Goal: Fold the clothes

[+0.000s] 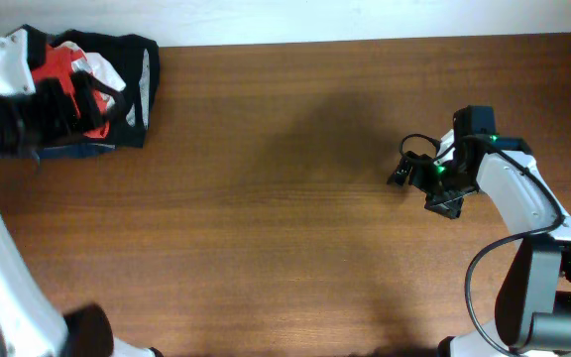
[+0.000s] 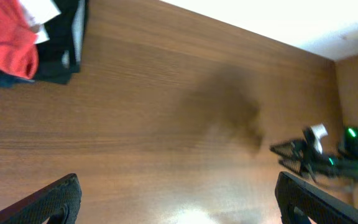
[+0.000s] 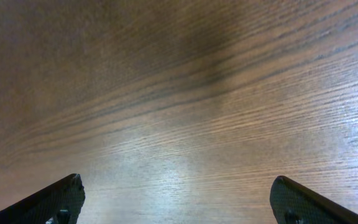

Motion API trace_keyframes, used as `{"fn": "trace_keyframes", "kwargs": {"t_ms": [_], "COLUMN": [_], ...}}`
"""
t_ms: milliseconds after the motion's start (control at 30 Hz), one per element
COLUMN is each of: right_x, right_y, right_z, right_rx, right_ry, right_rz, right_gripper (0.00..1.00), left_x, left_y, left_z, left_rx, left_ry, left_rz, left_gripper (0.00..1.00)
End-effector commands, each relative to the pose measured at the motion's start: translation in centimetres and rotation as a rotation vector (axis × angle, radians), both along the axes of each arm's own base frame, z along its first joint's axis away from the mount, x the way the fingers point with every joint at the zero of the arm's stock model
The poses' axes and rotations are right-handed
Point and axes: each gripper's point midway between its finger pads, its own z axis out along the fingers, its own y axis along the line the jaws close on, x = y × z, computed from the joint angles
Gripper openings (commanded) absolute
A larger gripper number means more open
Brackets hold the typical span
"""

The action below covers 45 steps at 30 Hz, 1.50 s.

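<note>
**Left gripper** [image 2: 178, 202]: the two dark fingertips [image 2: 58, 198] stand wide apart at the lower corners of the left wrist view, with only bare wood between them and nothing gripped. The pile of clothes [image 1: 117, 69] lies well below this gripper. It is a black garment bunched with red and white cloth, unfolded, at the far left corner of the wooden table [image 1: 285, 228]. In the overhead view the left arm [image 1: 8, 94] lies partly across the left part of the pile, but it is held well above the cloth and does not touch it.

**Right gripper** [image 3: 179, 202]: the fingertips [image 3: 58, 198] are likewise spread wide over bare wood grain and hold nothing. It sits well apart from the pile of clothes, across the table towards the right side. The right arm [image 1: 509, 188], white with green indicator lights, bends back from it to the near right corner.

**Setting**: a pale wall [image 1: 365, 18] runs behind the pile of clothes, along the table's far edge.
</note>
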Motion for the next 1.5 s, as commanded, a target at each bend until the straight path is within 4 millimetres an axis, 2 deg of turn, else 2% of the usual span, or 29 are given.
{"fn": "trace_keyframes", "kwargs": {"t_ms": [0, 33, 67, 100, 133, 200, 300, 400, 433, 467, 533, 600, 667, 700, 800, 867, 933, 1000, 1033, 1067, 1467], "right_x": [0.0, 0.0, 0.0, 0.0, 0.0, 0.0, 0.0, 0.0, 0.0, 0.0, 0.0, 0.0, 0.0, 0.0, 0.0, 0.0, 0.0, 0.0, 0.0, 0.0, 0.0], "right_y": [-0.3, -0.3, -0.3, -0.3, -0.3, -0.3, -0.3, -0.3, -0.3, -0.3, -0.3, -0.3, -0.3, -0.3, -0.3, -0.3, -0.3, -0.3, -0.3, -0.3, -0.3], "right_z": [0.1, 0.1, 0.1, 0.1, 0.1, 0.1, 0.1, 0.1, 0.1, 0.1, 0.1, 0.1, 0.1, 0.1, 0.1, 0.1, 0.1, 0.1, 0.1, 0.1, 0.1], "right_rx": [-0.009, -0.009, -0.009, -0.009, -0.009, -0.009, -0.009, -0.009, -0.009, -0.009, -0.009, -0.009, -0.009, -0.009, -0.009, -0.009, -0.009, -0.009, -0.009, -0.009, -0.009], "right_ry": [-0.003, -0.003, -0.003, -0.003, -0.003, -0.003, -0.003, -0.003, -0.003, -0.002, -0.003, -0.003, -0.003, -0.003, -0.003, -0.003, -0.003, -0.003, -0.003, -0.003, -0.002], "right_rz": [-0.005, -0.005, -0.005, -0.005, -0.005, -0.005, -0.005, -0.005, -0.005, -0.005, -0.005, -0.005, -0.005, -0.005, -0.005, -0.005, -0.005, -0.005, -0.005, -0.005, -0.005], "right_gripper": [0.99, 0.99, 0.99, 0.99, 0.99, 0.99, 0.99, 0.99, 0.99, 0.99, 0.99, 0.99, 0.99, 0.99, 0.99, 0.99, 0.99, 0.99, 0.99, 0.99, 0.99], "left_x": [-7.4, -10.3, -13.2, -14.8, -17.7, -21.5, -24.5, -25.4, -25.3, -24.4, -20.5, -17.0, -14.6, -13.6, -11.2, -10.1, -9.6, -9.5, -9.7, -9.7, -9.7], "left_y": [-5.7, -7.7, -8.8, -8.9, -9.0, -9.3, -9.4, -9.5, -9.5, -9.5, -9.6, -9.8, -9.1, -8.4, -4.4, -2.4, -2.7, -4.2, -5.1, -5.0, -5.0], "left_z": [3.2, 2.3, 0.7, -0.6, -2.8, -5.1, -5.0, -4.5, -4.9, -5.2, -5.5, -8.5, -11.1, -12.9, -18.3, -18.7, -20.4, -22.0, -22.6, -22.6, -22.7], "left_rx": [0.041, 0.035, 0.050, 0.068, 0.077, 0.059, 0.076, 0.081, 0.078, 0.083, 0.075, 0.099, 0.093, 0.065, -0.104, -0.063, 0.069, 0.188, 0.285, 0.330, 0.330], "left_ry": [-0.127, -0.113, -0.086, -0.066, -0.041, -0.046, -0.147, -0.203, -0.189, -0.218, -0.387, -0.619, -0.779, -0.815, -0.733, -0.815, -0.852, -0.877, -0.895, -0.908, -0.906], "left_rz": [-0.153, -0.217, -0.257, -0.265, -0.268, -0.270, -0.267, -0.267, -0.268, -0.268, -0.239, -0.245, -0.172, -0.098, 0.279, 0.385, 0.304, 0.140, 0.032, 0.012, 0.012], "left_gripper": [0.99, 0.99, 0.99, 0.99, 0.99, 0.99, 0.99, 0.99, 0.99, 0.99, 0.99, 0.99, 0.99, 0.99, 0.99, 0.99, 0.99, 0.99, 0.99, 0.99, 0.99]}}
